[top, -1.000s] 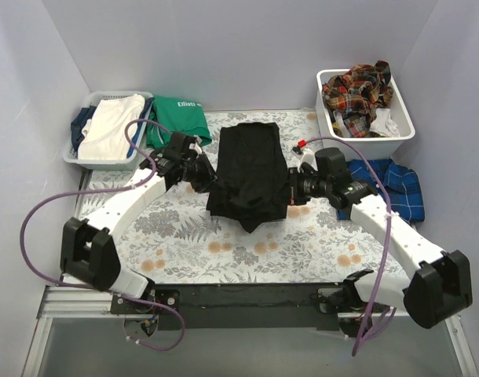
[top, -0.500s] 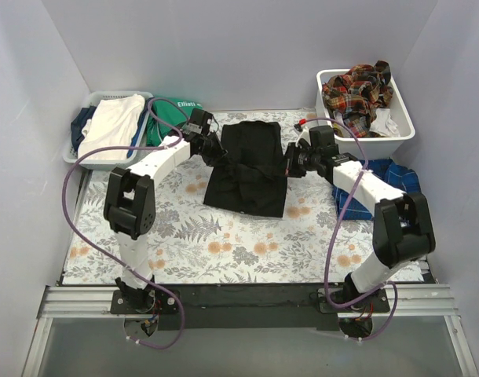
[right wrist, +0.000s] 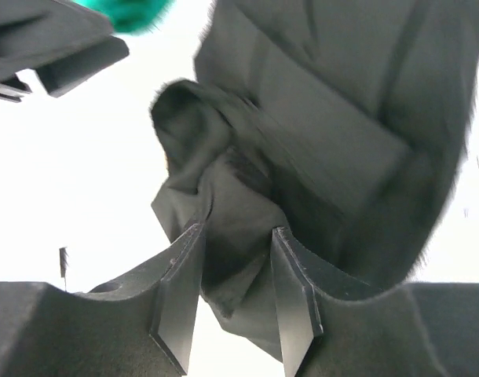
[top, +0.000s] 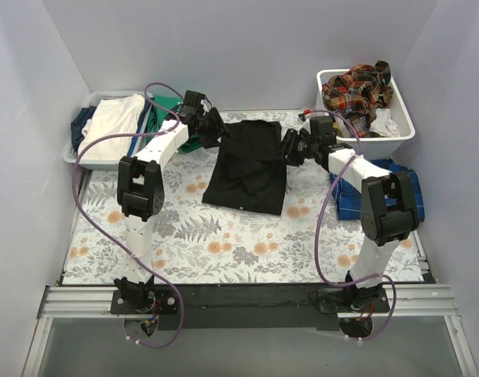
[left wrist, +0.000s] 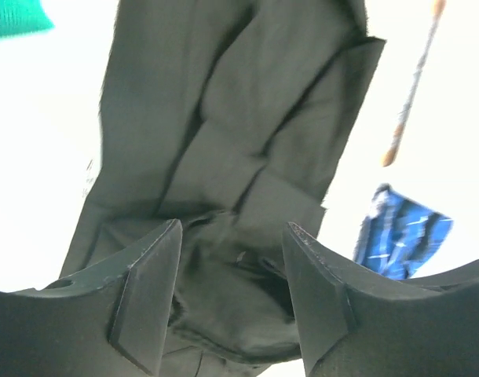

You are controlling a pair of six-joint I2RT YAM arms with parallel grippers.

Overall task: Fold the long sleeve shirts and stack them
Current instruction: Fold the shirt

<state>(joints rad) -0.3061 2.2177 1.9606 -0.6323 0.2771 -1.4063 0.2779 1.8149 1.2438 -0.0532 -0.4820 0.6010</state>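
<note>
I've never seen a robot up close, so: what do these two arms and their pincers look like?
The left arm and right arm are white segments joined by bulky black housings, each trailed by a looping purple cable. The left gripper and right gripper are black, each with two flat wedge-shaped fingers.

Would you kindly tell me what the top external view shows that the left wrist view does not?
Only the top external: the white bin of red-orange plaid shirts, and the basket at left. Only the left wrist: the left gripper up close, its fingers clearly apart. Both: the black shirt, the blue plaid shirt and the green top.
</note>
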